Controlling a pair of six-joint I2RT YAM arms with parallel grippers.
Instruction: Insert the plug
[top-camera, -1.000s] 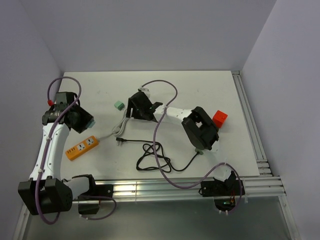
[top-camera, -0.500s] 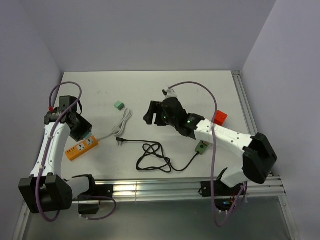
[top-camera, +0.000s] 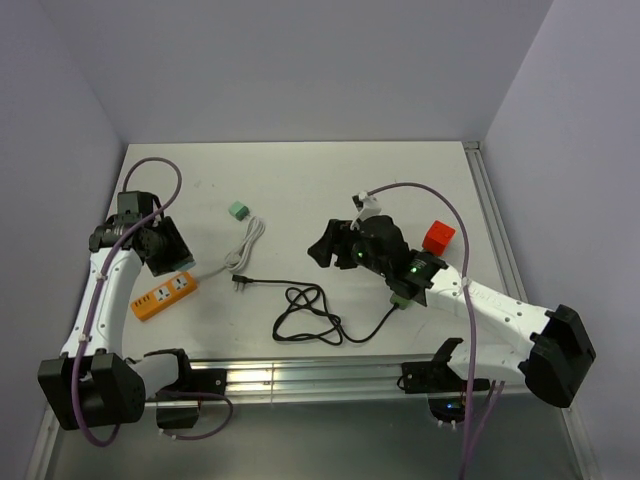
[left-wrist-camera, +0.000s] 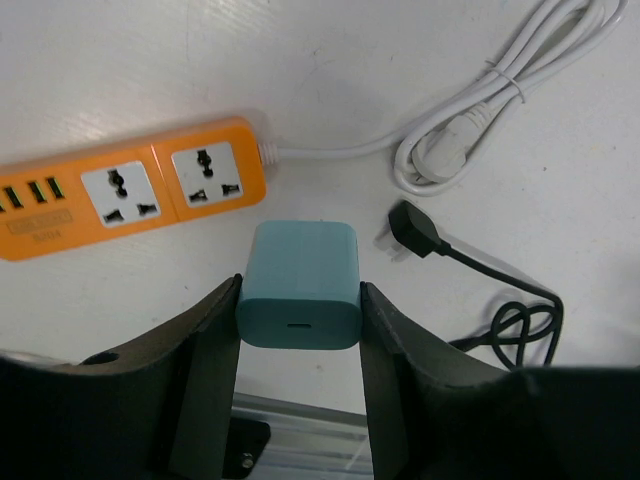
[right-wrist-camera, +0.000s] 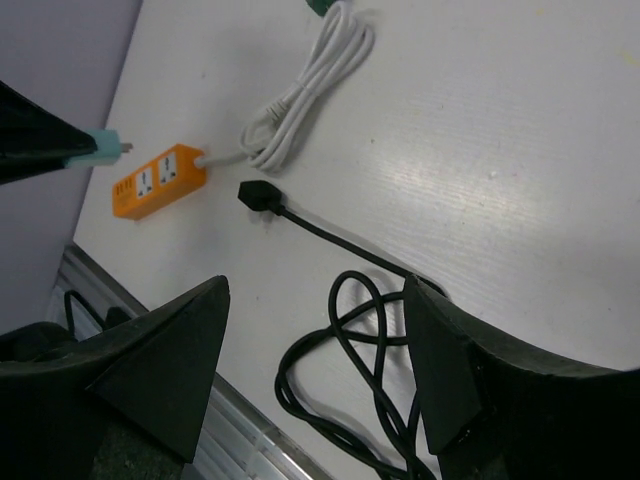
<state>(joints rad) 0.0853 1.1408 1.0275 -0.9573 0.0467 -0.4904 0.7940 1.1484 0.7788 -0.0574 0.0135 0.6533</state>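
My left gripper (left-wrist-camera: 300, 300) is shut on a teal plug block (left-wrist-camera: 300, 285), its port face toward the camera. It hangs just behind the orange power strip (left-wrist-camera: 130, 195), whose two sockets face up. From above, the left gripper (top-camera: 162, 246) sits just behind the strip (top-camera: 165, 295). My right gripper (top-camera: 322, 250) is open at mid-table with nothing between its fingers. It hovers over the looped black cord (right-wrist-camera: 370, 340). That cord's black plug (right-wrist-camera: 258, 195) lies flat beside the strip (right-wrist-camera: 160, 180). The teal plug (right-wrist-camera: 100, 148) also shows at the left of the right wrist view.
The strip's coiled white cable (top-camera: 245, 245) lies between the arms. A small green block (top-camera: 237, 211) sits behind it. A green adapter (top-camera: 405, 295) ends the black cord under the right arm. A red block (top-camera: 438, 237) stands at the right. Aluminium rails (top-camera: 300, 380) line the near edge.
The right arm has swung from the white cable toward the table's right middle, its gripper still open. The left gripper, still holding the teal plug, shifted slightly over the strip's far side.
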